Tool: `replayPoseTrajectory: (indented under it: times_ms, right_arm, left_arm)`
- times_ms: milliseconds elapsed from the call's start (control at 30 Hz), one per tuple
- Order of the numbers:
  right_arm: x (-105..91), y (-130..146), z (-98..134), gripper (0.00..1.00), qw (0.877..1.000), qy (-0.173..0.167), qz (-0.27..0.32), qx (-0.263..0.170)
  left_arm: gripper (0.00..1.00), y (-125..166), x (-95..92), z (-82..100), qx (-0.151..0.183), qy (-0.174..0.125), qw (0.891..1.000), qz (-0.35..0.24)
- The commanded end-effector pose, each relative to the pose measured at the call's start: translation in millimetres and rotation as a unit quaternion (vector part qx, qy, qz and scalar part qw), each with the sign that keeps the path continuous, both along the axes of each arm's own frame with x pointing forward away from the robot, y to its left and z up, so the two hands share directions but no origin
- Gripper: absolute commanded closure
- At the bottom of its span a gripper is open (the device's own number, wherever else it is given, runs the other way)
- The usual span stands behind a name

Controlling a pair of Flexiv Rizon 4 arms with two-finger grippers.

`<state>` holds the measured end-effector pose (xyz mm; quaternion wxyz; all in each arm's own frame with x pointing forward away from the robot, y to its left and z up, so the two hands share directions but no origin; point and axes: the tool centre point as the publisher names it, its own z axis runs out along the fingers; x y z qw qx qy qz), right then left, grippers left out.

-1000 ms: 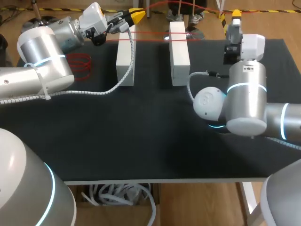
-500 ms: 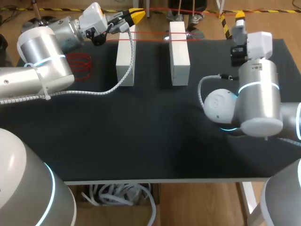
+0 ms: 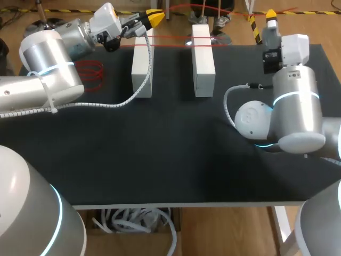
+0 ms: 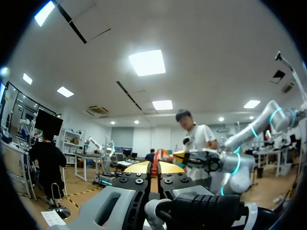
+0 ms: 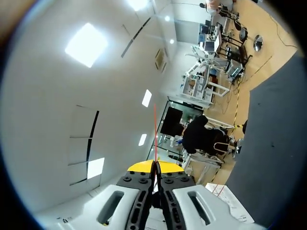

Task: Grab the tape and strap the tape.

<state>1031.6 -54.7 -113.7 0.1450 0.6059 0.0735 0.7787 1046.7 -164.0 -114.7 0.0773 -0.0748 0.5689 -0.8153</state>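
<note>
**Bright, even overhead light**

Lit from white ceiling panels [image 4: 147, 63], burnt out to plain glare in both wrist views. Soft highlights on the left arm [image 3: 47, 56] and right arm [image 3: 294, 109]. Faint, soft-edged shadows on the matte black surface [image 3: 160, 154], with thin red tape [image 3: 170, 37] vivid against it. Ceiling lines bowed toward wrist-view rims.

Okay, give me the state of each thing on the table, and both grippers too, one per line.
Left gripper: shut on tape.
Right gripper: shut on tape.
Tape: stretched across both blocks.
Left block: lying flat, tape over its far end.
Right block: lying flat, tape over its far end.
Red coil: lying loose, ungripped.
</note>
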Motion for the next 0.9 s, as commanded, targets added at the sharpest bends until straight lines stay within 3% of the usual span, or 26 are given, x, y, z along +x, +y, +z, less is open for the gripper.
replayPoseTrajectory:
  times_ms: [33,767,900]
  right_arm:
    - [0.6,5.6,-0.7,1.00,1.000,0.001,-0.001,0.003]
    - [0.6,12.8,4.4,1.00,1.000,-0.011,0.009,0.013]
    - [0.4,13.0,4.6,1.00,1.000,-0.011,0.010,0.012]
  left_arm:
    - [1.00,-0.2,-0.3,-0.5,-0.001,-0.001,1.000,0.001]
    - [1.00,-0.2,-0.3,-0.5,-0.001,-0.001,1.000,0.001]
    - [1.00,1.0,-0.8,0.0,0.023,-0.001,1.000,-0.001]
